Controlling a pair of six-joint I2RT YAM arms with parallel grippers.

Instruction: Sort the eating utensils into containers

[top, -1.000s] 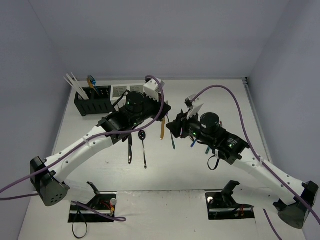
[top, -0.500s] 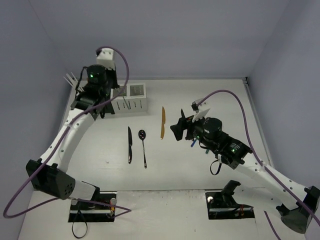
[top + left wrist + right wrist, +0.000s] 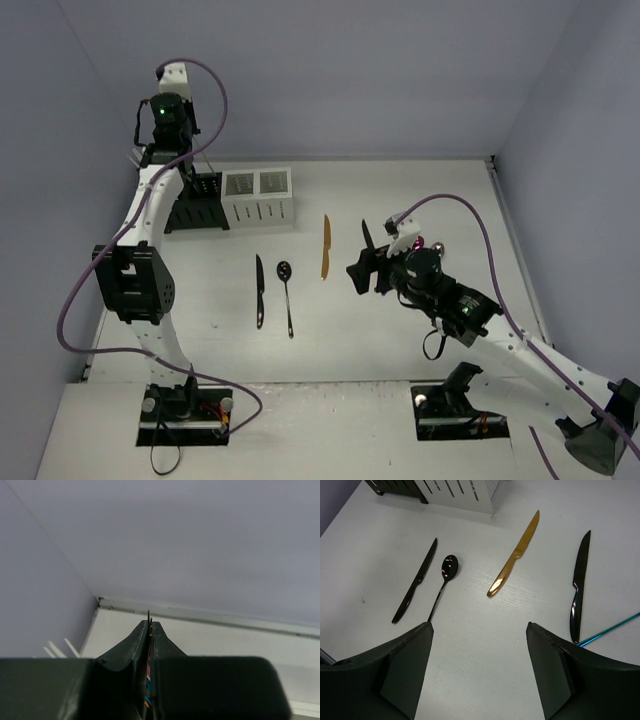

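Observation:
My left gripper point(image 3: 149, 622) is raised above the black container point(image 3: 203, 208) at the back left. It is shut on a thin iridescent utensil point(image 3: 148, 657) whose dark tip pokes out between the fingers. The white container point(image 3: 258, 197) stands next to the black one. My right gripper point(image 3: 477, 625) hangs open over bare table with nothing between its fingers. Ahead of it lie a gold knife point(image 3: 515, 555), a black spoon point(image 3: 445, 575) and a black knife point(image 3: 417, 580). A second black knife point(image 3: 579, 585) and a blue handle point(image 3: 612, 630) lie to its right.
Pale chopsticks point(image 3: 55, 649) stick up at the lower left of the left wrist view. The side walls point(image 3: 60, 150) and the back wall enclose the table. The right arm's purple cable point(image 3: 470, 215) arcs over the table's right half.
The left arm has swung from the table's middle up to the back left corner, still shut. The right gripper's jaws have spread wide and it has drawn back slightly.

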